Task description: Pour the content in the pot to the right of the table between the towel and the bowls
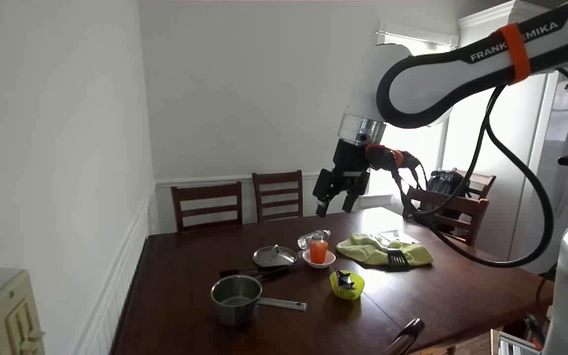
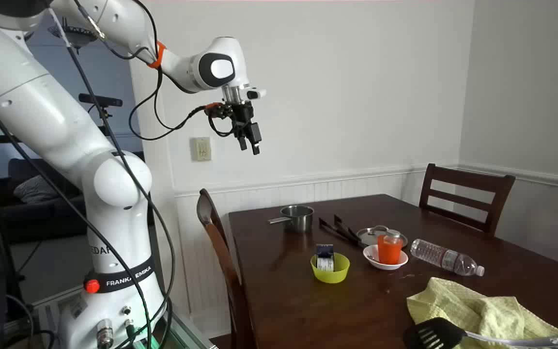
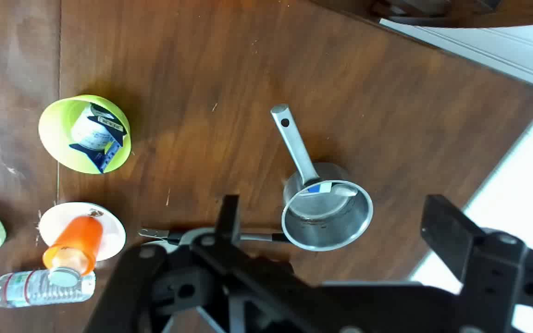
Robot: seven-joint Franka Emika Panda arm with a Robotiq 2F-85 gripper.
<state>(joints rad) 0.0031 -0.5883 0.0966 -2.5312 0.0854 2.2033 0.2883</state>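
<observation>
We locate the stainless-steel saucepan [image 1: 235,311] upright on the dark wooden table [image 1: 175,286], its handle [image 3: 295,143] extending toward the side where the Panda arm [image 2: 56,116] is mounted. Inside the saucepan we see a small blue-and-white item [image 3: 320,188]; we cannot determine its kind. The Robotiq gripper [image 1: 335,209] is raised well above the saucepan's level, apart from it, with its two fingers spread; in the wrist view, the saucepan appears framed between them. Just beside the saucepan, on the side away from its handle, we find what look to be black-ended tongs [image 2: 339,232]. Beyond the tongs from the saucepan, the metal lid [image 1: 264,258] lies flat, grip upward. Farther from the saucepan than the lid, we observe a shallow white bowl [image 3: 114,231] supporting an upright orange container [image 2: 389,249] with a gray cap. Past this bowl from the saucepan, a clear plastic water bottle [image 2: 446,258] lies on its side. Well apart from the saucepan, we note the yellow-green bowl [image 2: 330,277], which holds a dark blue-and-white packet [image 2: 325,258]. Beyond both bowls from the saucepan, we identify the rumpled yellow-green towel [image 2: 497,315], with a black slotted spatula [image 2: 448,329] lying partly on it.
</observation>
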